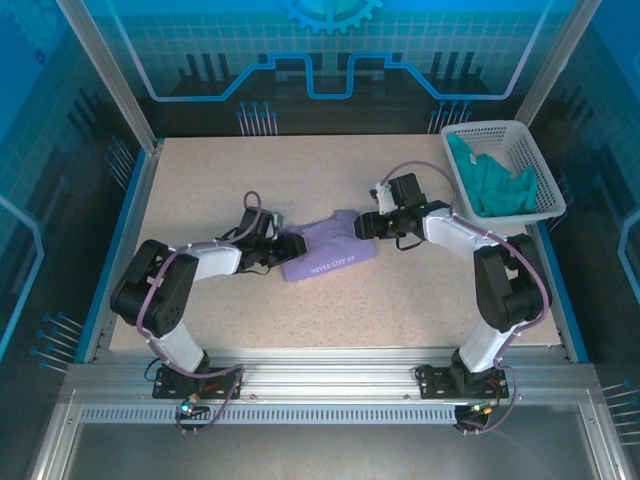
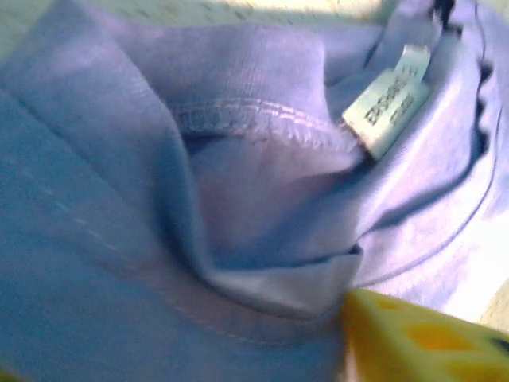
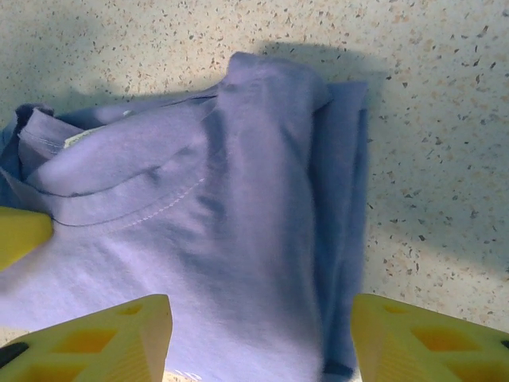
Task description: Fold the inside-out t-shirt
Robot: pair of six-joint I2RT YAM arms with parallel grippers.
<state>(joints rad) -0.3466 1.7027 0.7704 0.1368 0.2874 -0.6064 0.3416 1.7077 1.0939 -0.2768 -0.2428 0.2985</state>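
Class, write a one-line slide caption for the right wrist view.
Right gripper open over the folded lavender soft-fabric t-shirt on a speckled beige tabletop.

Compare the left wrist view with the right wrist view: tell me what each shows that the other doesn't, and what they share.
Left wrist view: a close look at the stitched collar seam and the print on the white label.
Right wrist view: the folded stack's layered edge lying on the speckled table, and the right gripper, its yellow fingers standing apart.
Shared: the lavender t-shirt, wrinkled around the neckline.
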